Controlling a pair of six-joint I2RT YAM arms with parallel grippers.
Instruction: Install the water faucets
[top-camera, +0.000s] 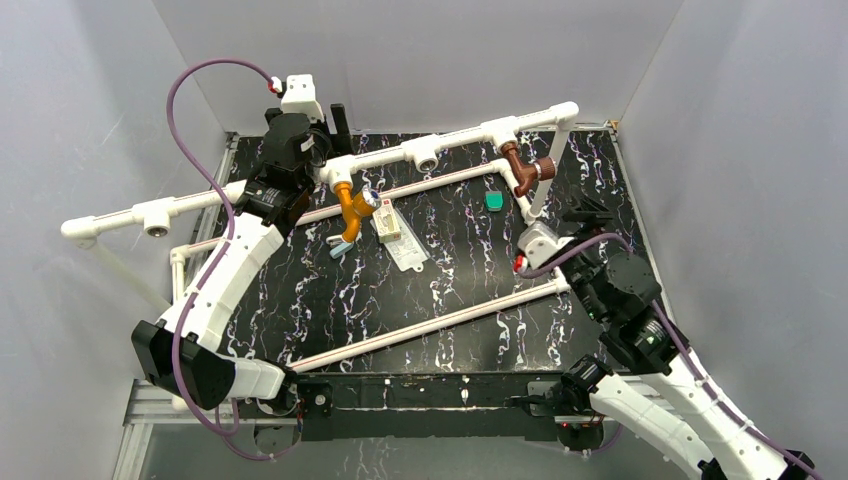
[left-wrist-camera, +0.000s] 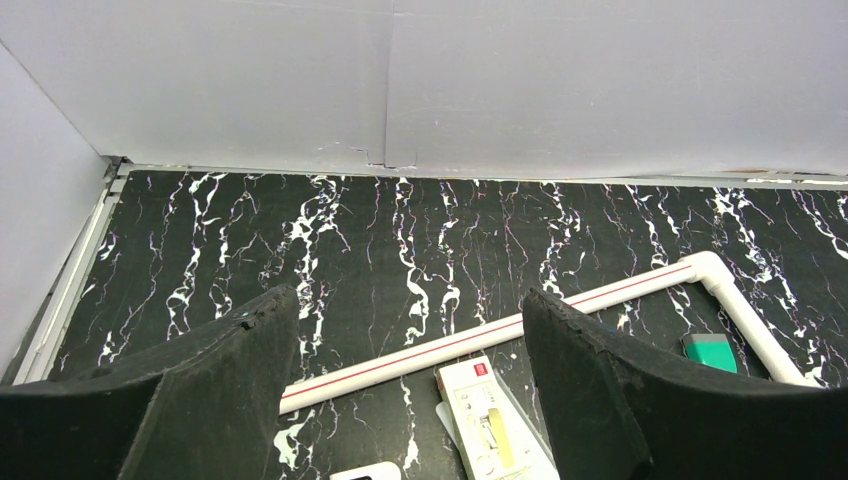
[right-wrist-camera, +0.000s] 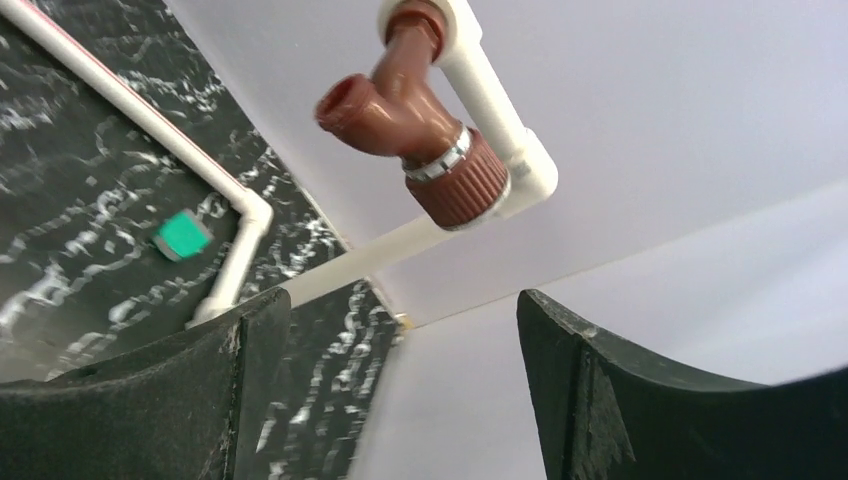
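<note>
The orange-yellow faucet (top-camera: 351, 208) with a silvery knob hangs from a tee on the raised white pipe (top-camera: 385, 157), spout down. The dark reddish-brown faucet (top-camera: 521, 171) hangs from the tee further right; the right wrist view shows it from below (right-wrist-camera: 410, 110), seated in its white socket. My left gripper (top-camera: 334, 128) is open and empty behind the orange faucet's tee, and in the left wrist view (left-wrist-camera: 410, 390) it looks down at the table. My right gripper (top-camera: 585, 214) is open and empty, below and to the right of the brown faucet (right-wrist-camera: 400, 390).
A green flat piece (top-camera: 494, 200) lies on the black marbled table, also in both wrist views (left-wrist-camera: 712, 351) (right-wrist-camera: 182, 234). A white carton (top-camera: 388, 225) on a clear bag lies below the orange faucet. Tee sockets (top-camera: 427, 155) (top-camera: 155, 222) stand open. Grey walls enclose the table.
</note>
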